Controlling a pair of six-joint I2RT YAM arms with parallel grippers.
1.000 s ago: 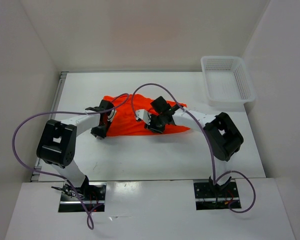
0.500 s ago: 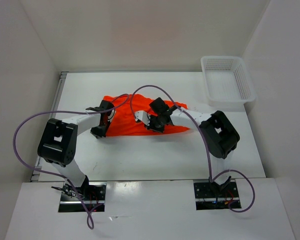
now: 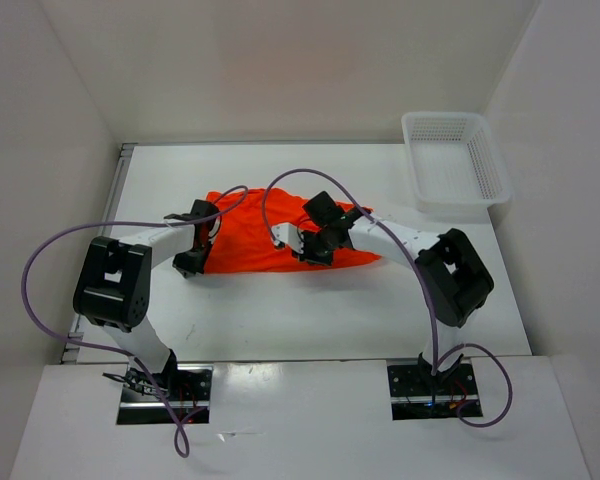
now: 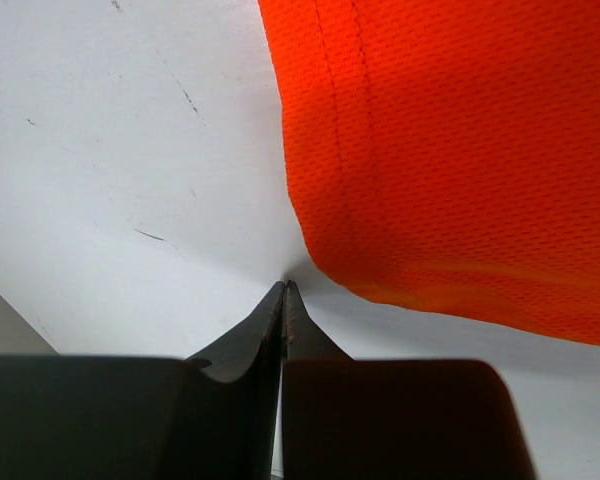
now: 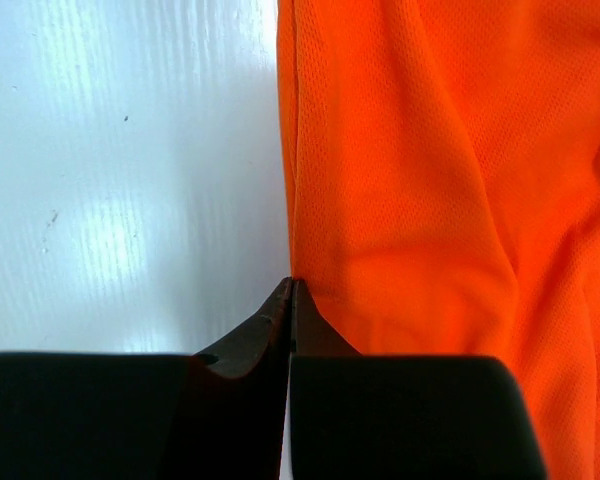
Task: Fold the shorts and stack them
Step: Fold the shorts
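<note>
Shifted since the earlier frame: left arm point(image 3: 155, 241) drawn leftward, the left jaws now clear of the cloth's left edge.
1. tabletop point(image 3: 280, 310): white, lightly scuffed.
2. shorts point(image 3: 265, 240): one pair, bright orange-red mesh with stitched hems, lying flat mid-tabletop between both arms.
3. right arm point(image 3: 392, 236): reaches over the near edge of the shorts.
4. basket point(image 3: 492, 172): white, perforated, far right corner, well apart from the shorts.
5. left jaws: pressed fully together, tips on bare tabletop just beside a rounded corner of the shorts, holding nothing.
6. right jaws: pressed fully together, tips at the hem edge; whether cloth is pinched cannot be told.
</note>
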